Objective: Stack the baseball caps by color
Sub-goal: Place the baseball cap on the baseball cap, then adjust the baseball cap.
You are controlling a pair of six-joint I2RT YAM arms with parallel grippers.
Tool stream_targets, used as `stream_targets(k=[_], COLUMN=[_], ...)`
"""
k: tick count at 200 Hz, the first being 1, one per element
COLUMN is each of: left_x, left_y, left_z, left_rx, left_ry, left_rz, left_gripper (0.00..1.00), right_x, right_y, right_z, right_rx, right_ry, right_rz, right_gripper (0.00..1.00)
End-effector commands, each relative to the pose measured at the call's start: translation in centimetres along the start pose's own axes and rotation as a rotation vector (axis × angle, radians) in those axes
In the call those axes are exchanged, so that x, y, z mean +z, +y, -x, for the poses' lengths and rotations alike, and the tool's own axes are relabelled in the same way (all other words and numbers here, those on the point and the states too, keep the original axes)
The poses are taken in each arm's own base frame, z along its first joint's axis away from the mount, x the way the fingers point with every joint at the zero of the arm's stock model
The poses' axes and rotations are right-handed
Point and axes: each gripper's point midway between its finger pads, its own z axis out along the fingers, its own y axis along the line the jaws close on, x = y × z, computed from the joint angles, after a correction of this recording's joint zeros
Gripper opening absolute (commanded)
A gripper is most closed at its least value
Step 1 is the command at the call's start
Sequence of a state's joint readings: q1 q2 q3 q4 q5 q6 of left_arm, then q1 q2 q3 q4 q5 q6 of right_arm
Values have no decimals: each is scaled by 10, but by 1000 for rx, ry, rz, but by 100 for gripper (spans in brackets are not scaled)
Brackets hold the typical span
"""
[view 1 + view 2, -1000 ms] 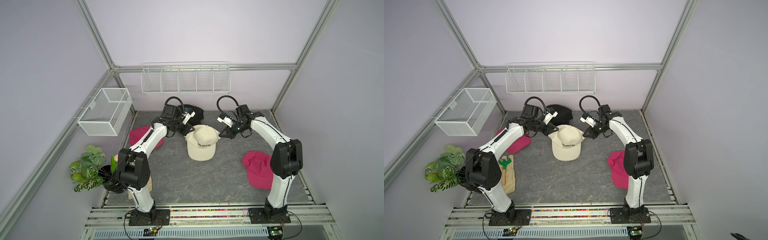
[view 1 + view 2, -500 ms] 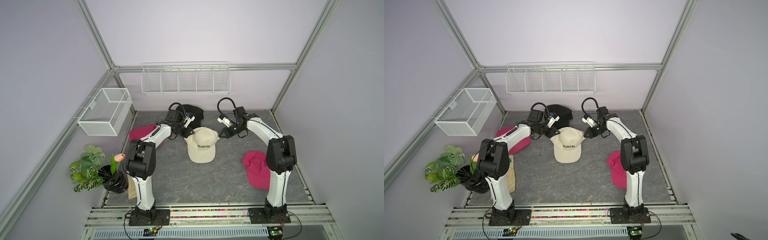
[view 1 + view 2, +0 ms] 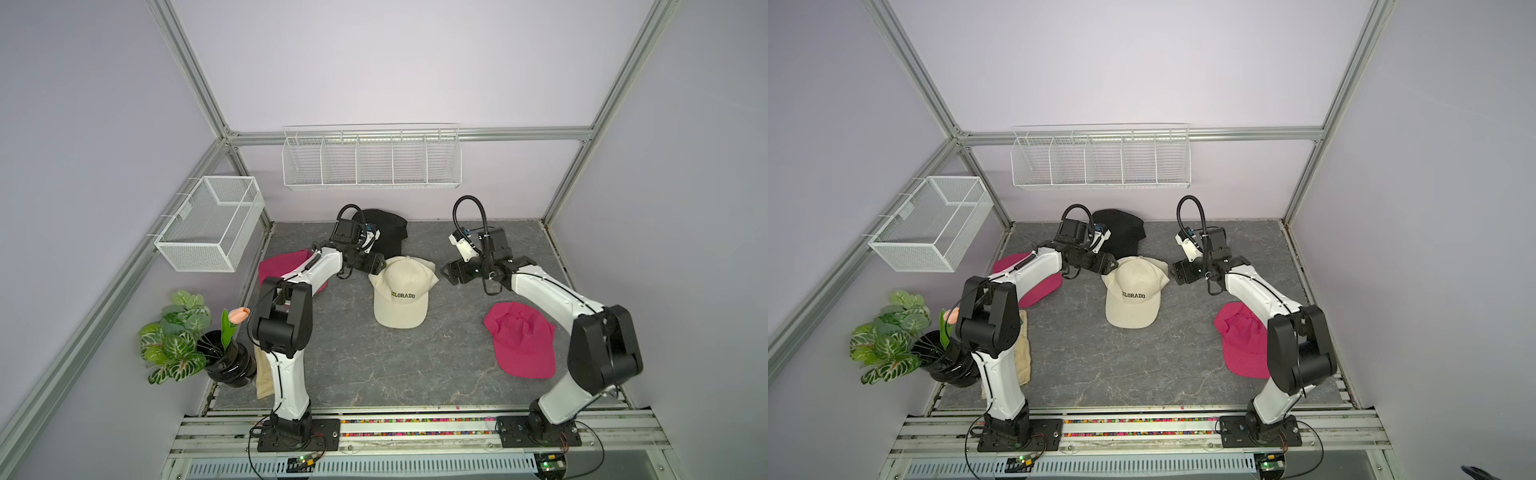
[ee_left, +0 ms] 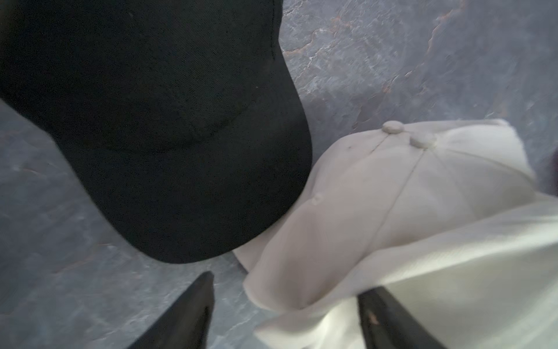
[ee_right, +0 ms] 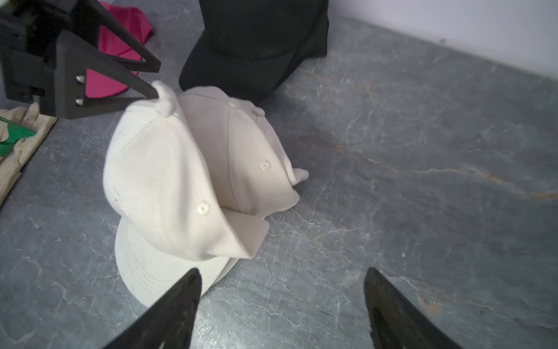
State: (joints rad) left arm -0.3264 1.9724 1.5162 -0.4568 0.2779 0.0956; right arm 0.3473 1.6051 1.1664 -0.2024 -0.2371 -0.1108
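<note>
Cream baseball caps lettered COLORADO (image 3: 401, 297) lie stacked mid-table in both top views (image 3: 1133, 293); the top one sits askew on the one beneath (image 5: 169, 181). Black caps (image 3: 384, 230) lie behind them. One pink cap (image 3: 282, 266) lies at the left under my left arm, another (image 3: 521, 340) at the right. My left gripper (image 3: 376, 266) stands open at the cream stack's back left edge, with cream fabric lying between its fingers (image 4: 287, 290); one fingertip (image 5: 151, 90) touches a raised fold. My right gripper (image 3: 446, 272) is open just right of the stack, over bare table (image 5: 282, 272).
A wire basket (image 3: 210, 224) hangs on the left wall and a wire shelf (image 3: 372, 158) on the back wall. A potted plant in a black vase (image 3: 187, 345) and beige cloth gloves (image 3: 262, 370) sit at the front left edge.
Both grippers have opened and let go of the top cream cap, which now rests on the stack. The right gripper has drawn back a little to the right.
</note>
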Motion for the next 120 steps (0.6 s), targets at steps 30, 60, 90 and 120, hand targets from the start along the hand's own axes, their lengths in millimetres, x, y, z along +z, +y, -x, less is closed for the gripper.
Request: stream_targets(k=[30,60,90,120], left_x=[-48,-42,-23,3], left_y=[32,21,-5,-20], left_z=[48,61,74,76], left_rx=[-192,-201,-165,-125], left_ry=[-176,-197,-167,-109], left_rz=[236,283,252,238], left_gripper=[100,99,100,100], right_x=[0,11,22,32], right_y=[68,135,179,204], right_z=[4,-35,-70,-103], right_rx=[-435,-756,-968,-1206], right_ry=[-205,-199,-169,-116], right_rz=[78,213,279,254], right_gripper=[84,85,84,84])
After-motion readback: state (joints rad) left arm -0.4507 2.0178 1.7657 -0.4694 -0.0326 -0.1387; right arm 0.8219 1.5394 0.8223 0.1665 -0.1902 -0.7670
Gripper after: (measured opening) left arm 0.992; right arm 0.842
